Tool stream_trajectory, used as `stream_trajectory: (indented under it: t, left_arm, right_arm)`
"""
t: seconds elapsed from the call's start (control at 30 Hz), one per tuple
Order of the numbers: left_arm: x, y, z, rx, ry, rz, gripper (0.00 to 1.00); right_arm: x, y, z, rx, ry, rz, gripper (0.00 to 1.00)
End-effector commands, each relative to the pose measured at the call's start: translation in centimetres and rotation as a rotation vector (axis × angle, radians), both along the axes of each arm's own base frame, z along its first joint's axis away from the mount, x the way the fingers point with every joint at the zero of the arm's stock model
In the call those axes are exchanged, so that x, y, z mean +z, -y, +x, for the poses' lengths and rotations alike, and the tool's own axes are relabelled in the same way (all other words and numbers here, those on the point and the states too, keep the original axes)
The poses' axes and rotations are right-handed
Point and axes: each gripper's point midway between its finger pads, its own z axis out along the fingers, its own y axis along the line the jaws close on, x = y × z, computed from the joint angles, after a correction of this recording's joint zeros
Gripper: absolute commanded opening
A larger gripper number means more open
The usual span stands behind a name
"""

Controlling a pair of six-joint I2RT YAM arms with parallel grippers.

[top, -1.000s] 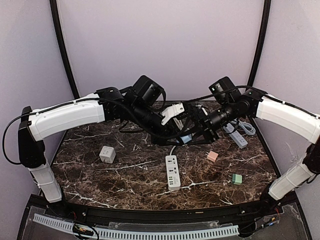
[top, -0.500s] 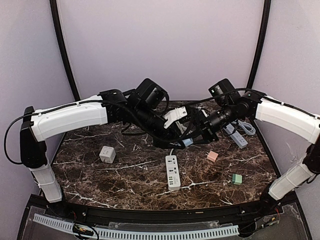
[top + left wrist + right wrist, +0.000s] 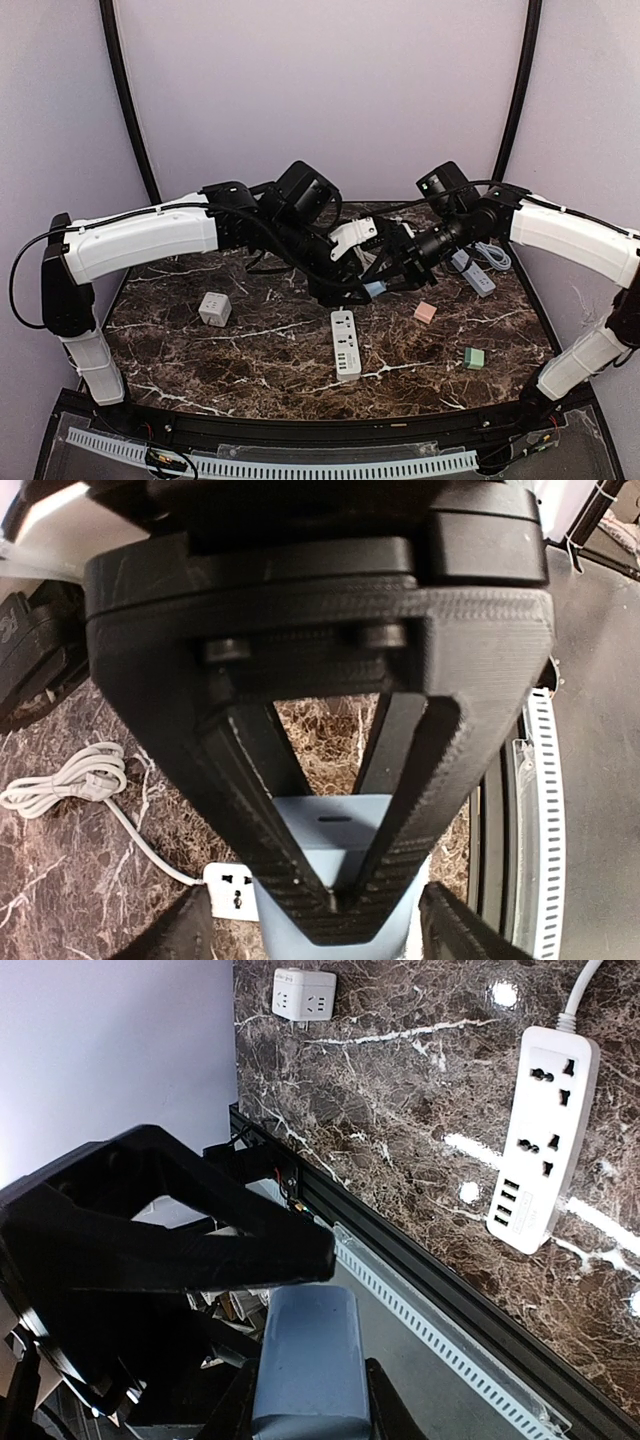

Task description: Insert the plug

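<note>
A light blue plug [image 3: 373, 289] hangs in the air above the far end of the white power strip [image 3: 346, 343]. My right gripper [image 3: 386, 279] is shut on it. In the right wrist view the plug [image 3: 305, 1350] sits between the right gripper's [image 3: 307, 1405] two fingers. My left gripper [image 3: 352, 283] meets it from the left. In the left wrist view the left gripper's [image 3: 337, 900] tips are apart on either side of the plug [image 3: 345, 825], whose slotted face shows. The strip also shows in the left wrist view [image 3: 233, 893] and the right wrist view [image 3: 545, 1140].
A white cube adapter [image 3: 214, 309] stands at the left. A pink block [image 3: 425, 312] and a green block [image 3: 473, 357] lie at the right. A grey power strip [image 3: 472, 270] with a coiled cable lies at the back right.
Both grippers have moved together slightly down, carrying the blue plug closer to the white power strip.
</note>
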Motion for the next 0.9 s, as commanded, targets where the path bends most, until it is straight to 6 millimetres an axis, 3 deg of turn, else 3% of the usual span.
stream_trajectory:
  t: [0.0,0.2,0.3,0.57,0.87]
  left_arm:
    - [2.0,-0.7,0.0,0.022,0.074,-0.013,0.76]
    - [2.5,-2.3,0.3,0.101,0.09,-0.012,0.86]
    - [3.3,-3.3,0.7,0.17,0.096,-0.031,0.97]
    - [5.2,-6.5,2.5,0.361,0.161,-0.05,0.99]
    - [7.4,-13.3,4.3,0.588,0.318,0.033,0.99]
  right_arm:
    - [0.1,0.8,0.2,-0.028,0.039,-0.025,0.0]
    - [-0.7,2.0,0.7,-0.066,0.093,-0.104,0.0]
    - [-0.7,2.5,1.1,-0.086,0.125,-0.13,0.0]
    - [-1.0,3.6,3.1,-0.152,0.191,-0.241,0.0]
    - [0.4,4.6,4.7,-0.283,0.206,-0.309,0.0]
